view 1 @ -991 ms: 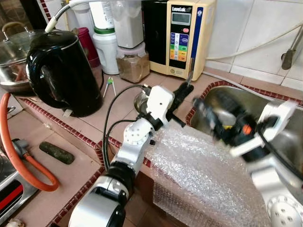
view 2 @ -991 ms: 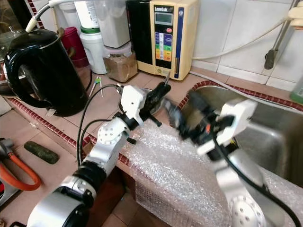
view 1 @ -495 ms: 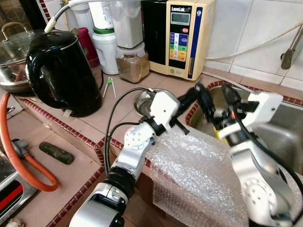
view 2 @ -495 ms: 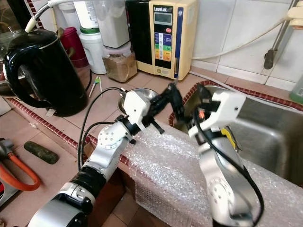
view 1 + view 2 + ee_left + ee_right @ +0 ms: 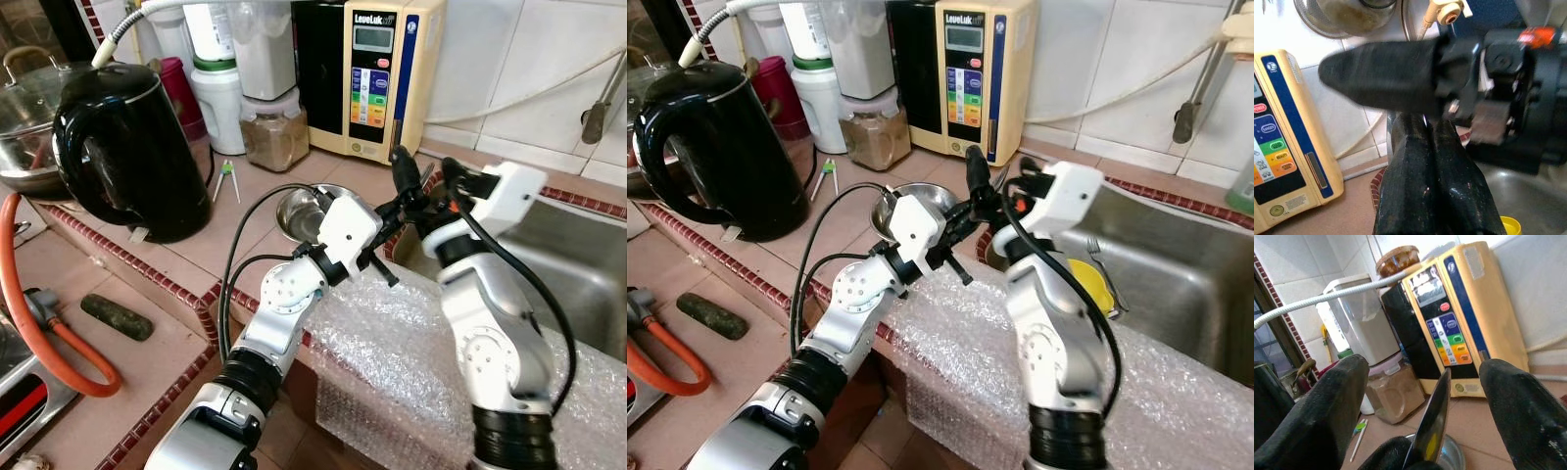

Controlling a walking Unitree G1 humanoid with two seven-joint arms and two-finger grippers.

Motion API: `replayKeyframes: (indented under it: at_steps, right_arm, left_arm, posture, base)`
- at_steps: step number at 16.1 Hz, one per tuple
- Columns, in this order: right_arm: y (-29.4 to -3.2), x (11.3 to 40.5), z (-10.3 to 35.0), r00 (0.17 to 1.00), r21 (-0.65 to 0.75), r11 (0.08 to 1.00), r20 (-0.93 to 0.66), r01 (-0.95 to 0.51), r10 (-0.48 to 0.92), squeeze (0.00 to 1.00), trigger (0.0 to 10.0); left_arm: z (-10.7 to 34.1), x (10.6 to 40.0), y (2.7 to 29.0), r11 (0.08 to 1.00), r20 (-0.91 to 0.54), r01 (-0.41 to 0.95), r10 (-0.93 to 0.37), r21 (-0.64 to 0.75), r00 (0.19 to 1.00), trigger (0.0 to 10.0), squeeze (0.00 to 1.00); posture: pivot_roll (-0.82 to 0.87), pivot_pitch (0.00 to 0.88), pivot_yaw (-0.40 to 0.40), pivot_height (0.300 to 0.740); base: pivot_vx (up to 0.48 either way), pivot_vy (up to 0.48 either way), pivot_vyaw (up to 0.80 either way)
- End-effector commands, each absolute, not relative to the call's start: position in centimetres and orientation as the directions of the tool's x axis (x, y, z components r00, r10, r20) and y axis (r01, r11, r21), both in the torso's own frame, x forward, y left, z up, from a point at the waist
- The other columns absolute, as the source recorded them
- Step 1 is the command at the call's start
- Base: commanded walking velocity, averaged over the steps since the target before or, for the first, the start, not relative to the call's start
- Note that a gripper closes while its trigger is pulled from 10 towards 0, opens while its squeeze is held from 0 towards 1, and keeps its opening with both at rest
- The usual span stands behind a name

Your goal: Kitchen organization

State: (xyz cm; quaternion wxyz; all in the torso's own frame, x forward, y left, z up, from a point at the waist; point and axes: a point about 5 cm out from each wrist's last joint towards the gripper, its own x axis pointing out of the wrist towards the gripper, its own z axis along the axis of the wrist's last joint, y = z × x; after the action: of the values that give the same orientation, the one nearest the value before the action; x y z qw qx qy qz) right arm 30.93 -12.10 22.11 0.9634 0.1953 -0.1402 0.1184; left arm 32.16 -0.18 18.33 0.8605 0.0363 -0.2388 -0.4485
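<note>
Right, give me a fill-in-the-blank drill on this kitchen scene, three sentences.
1. The kettle left of the bowl is ___ in colour.
2. The left gripper is shut on a metal utensil, while the right gripper around that utensil is ___.
3. The fork lies in the ___.
Missing words: black; open; sink.
</note>
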Motion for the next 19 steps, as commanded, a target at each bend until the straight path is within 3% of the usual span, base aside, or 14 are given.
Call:
replayKeyframes:
  at_steps: [1, 9, 19]
  right_arm:
    - [-11.95, 31.14, 22.31, 0.933, 0.354, 0.892, 0.320, -0.280, 0.165, 0.00, 0.0]
    - [-11.51, 31.69, 22.13, 0.949, 0.461, 0.847, 0.283, -0.264, 0.141, 0.00, 0.0]
    - [-11.41, 31.82, 21.56, 0.954, 0.473, 0.841, 0.257, -0.262, 0.152, 0.00, 0.0]
  left_arm:
    - [18.59, 32.11, -0.15, 0.594, 0.380, 0.751, -0.791, 0.290, 0.479, 10.0, 0.00]
    - [18.55, 32.10, -0.47, 0.595, 0.376, 0.748, -0.791, 0.294, 0.482, 10.0, 0.00]
    - [18.46, 32.07, -0.68, 0.596, 0.374, 0.742, -0.792, 0.307, 0.482, 10.0, 0.00]
  posture:
    - [-0.03, 0.000, 0.092, 0.740]
    - [-0.04, 0.000, 0.091, 0.740]
    - [-0.04, 0.000, 0.086, 0.740]
  base:
    - [0.000, 0.000, 0.00]
    - [0.000, 0.000, 0.00]
    - [0.000, 0.000, 0.00]
